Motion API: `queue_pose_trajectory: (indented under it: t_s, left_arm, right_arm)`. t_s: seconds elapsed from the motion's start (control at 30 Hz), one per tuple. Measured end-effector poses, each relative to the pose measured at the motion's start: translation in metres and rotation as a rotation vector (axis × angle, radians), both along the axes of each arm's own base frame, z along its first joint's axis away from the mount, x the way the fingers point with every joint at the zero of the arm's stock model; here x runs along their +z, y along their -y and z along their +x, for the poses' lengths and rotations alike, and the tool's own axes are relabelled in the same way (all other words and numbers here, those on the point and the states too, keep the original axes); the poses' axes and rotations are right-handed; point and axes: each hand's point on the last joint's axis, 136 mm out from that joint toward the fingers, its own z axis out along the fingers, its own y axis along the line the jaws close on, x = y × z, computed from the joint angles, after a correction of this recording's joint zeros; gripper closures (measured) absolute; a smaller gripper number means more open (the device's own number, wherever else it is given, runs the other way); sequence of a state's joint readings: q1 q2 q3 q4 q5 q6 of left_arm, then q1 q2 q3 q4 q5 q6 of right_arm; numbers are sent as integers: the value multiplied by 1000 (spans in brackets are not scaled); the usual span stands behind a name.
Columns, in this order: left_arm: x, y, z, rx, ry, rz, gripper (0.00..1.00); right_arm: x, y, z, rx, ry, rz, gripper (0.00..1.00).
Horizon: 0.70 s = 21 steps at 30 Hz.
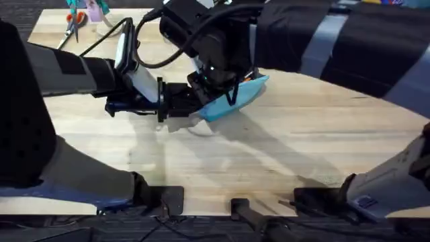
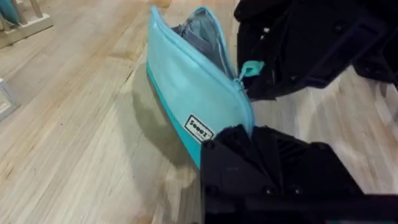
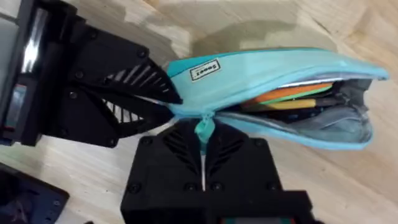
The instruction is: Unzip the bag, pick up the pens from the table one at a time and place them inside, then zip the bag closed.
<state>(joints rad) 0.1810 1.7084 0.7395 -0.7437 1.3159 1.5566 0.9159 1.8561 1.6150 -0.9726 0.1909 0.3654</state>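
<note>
The light blue bag (image 1: 236, 98) lies tilted on the table (image 1: 282, 158), its zipper open along most of its length. My left gripper (image 1: 193, 101) is shut on the bag's near end (image 2: 205, 134). From above, my right gripper (image 1: 225, 86) is shut on the teal zipper pull (image 3: 204, 128), close to the left gripper (image 3: 146, 99). An orange pen (image 3: 292, 94) lies inside the open bag (image 3: 280, 68) against the dark lining. In the left wrist view the right gripper (image 2: 261, 71) holds the zipper pull (image 2: 251, 68).
Scissors (image 1: 72, 25) with orange handles lie at the table's far left corner, next to small pink and blue items (image 1: 94, 9). A dark cable loops over the left arm. Bare wood stretches in front of the bag toward the arm bases.
</note>
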Motion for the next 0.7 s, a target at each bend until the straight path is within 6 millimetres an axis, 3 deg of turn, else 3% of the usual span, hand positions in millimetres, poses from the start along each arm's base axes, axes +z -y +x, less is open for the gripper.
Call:
queue_pose_trajectory:
  t_s: [0.4,0.7]
  left_arm:
    - [0,0,0,0,2,-1,959]
    - [1,0,1,1,5,-5,959]
  right_arm:
    - [0,13,14,1,-10,-1,970]
    - [-1,35,34,-66,-22,6,970]
